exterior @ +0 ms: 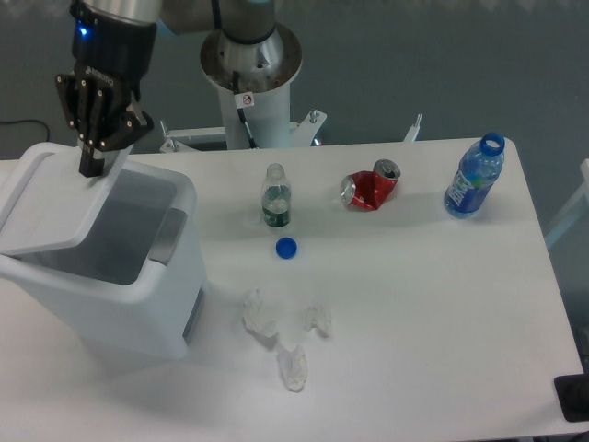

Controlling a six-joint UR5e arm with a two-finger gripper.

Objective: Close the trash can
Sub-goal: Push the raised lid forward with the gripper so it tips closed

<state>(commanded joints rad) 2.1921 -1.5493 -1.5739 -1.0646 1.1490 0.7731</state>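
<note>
The trash can (138,304) is a big white boxy bin at the table's left, with a grey latch tab (167,235) on its right rim. Its flat white lid (51,201) slopes down over the left half of the opening, while the right half still shows the grey inside. My gripper (92,166) hangs over the lid's far right edge, fingers together and tips touching or just above the lid. Whether anything sits between the fingers cannot be made out.
On the table stand a small capless bottle (276,198), its blue cap (286,247), a crushed red can (370,187) and a blue bottle (474,177). Crumpled white wrappers (276,336) lie right of the bin. The robot base (250,64) rises behind.
</note>
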